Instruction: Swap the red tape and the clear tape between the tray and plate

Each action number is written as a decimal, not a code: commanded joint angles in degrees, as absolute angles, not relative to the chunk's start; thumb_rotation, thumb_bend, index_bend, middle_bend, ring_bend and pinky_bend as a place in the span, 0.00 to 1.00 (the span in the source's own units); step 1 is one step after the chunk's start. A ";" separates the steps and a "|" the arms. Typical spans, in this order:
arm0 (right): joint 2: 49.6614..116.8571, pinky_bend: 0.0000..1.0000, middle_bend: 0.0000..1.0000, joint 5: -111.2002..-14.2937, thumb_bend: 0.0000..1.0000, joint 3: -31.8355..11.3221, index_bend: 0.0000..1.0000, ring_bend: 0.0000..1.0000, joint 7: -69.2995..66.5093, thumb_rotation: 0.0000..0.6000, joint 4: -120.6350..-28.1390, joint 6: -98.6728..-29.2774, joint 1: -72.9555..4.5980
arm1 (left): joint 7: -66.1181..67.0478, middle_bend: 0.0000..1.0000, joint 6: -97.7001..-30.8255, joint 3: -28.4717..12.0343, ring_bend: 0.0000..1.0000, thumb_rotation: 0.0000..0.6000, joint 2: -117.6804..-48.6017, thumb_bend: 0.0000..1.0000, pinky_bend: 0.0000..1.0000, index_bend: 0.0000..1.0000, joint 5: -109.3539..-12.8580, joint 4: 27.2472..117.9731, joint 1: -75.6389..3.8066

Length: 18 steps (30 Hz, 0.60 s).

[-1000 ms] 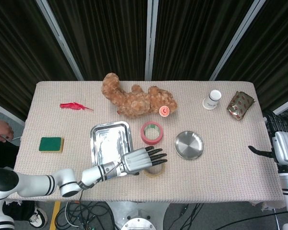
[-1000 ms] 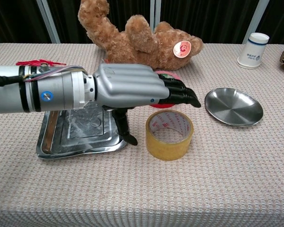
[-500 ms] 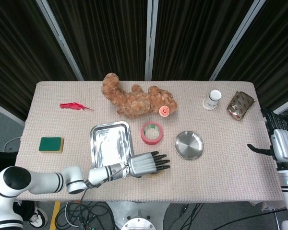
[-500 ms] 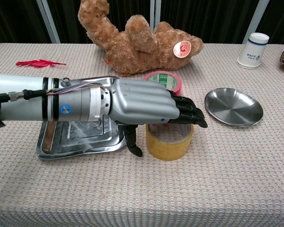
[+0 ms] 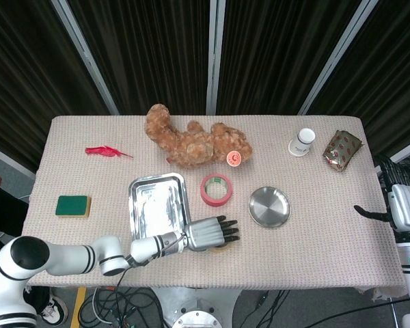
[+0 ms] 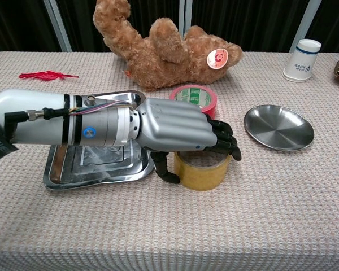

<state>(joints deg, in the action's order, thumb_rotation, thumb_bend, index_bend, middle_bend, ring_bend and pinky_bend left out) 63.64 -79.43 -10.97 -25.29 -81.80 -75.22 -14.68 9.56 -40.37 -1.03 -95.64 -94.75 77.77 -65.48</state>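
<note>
The clear tape, a yellowish roll, stands on the cloth between the tray and the plate. My left hand lies over it, fingers curled down past its far rim and thumb against its left side. From the head view the left hand hides nearly all of the roll. The red tape lies flat on the cloth just behind, also between the empty tray and the empty plate. My right hand hangs off the table's right edge, holding nothing.
A brown teddy bear lies at the back middle. A paper cup and a patterned packet sit at the back right. A red feather and a green sponge are on the left side.
My left hand has dropped onto the clear tape, and its fingers went from stretched flat to curled over the roll, thumb closing against the side. The right hand stayed still.
</note>
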 commanded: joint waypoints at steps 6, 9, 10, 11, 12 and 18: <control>63.60 0.00 0.00 -79.57 0.00 -10.91 0.00 0.00 -25.01 1.00 -82.08 -75.36 -14.63 | 10.60 0.18 -40.45 -1.17 0.15 1.00 -94.38 0.31 0.33 0.18 -93.78 79.47 -65.33; 63.49 0.00 0.00 -79.50 0.00 -11.02 0.00 0.00 -24.77 1.00 -82.35 -75.44 -14.65 | 11.82 0.20 -41.47 -1.39 0.16 1.00 -93.24 0.31 0.34 0.19 -93.56 80.69 -64.84; 63.42 0.00 0.00 -79.49 0.00 -11.07 0.00 0.00 -24.64 1.00 -82.49 -75.45 -14.67 | 12.34 0.20 -41.96 -1.57 0.16 1.00 -92.42 0.31 0.35 0.19 -93.32 81.46 -64.54; 63.34 0.00 0.00 -79.48 0.00 -11.10 0.00 0.00 -24.54 1.00 -82.60 -75.43 -14.70 | 12.70 0.20 -42.28 -1.72 0.16 1.00 -91.64 0.31 0.35 0.19 -93.05 82.16 -64.30; 63.26 0.00 0.00 -79.48 0.00 -11.14 0.00 0.00 -24.44 1.00 -82.73 -75.41 -14.74 | 13.15 0.20 -42.70 -1.77 0.16 1.00 -90.77 0.31 0.35 0.19 -92.81 83.00 -63.95; 62.72 0.00 0.00 -79.57 0.00 -11.34 0.00 0.00 -23.64 1.00 -83.96 -75.49 -14.91 | 16.04 0.21 -46.04 -0.24 0.16 1.00 -83.92 0.31 0.35 0.19 -89.06 88.52 -58.91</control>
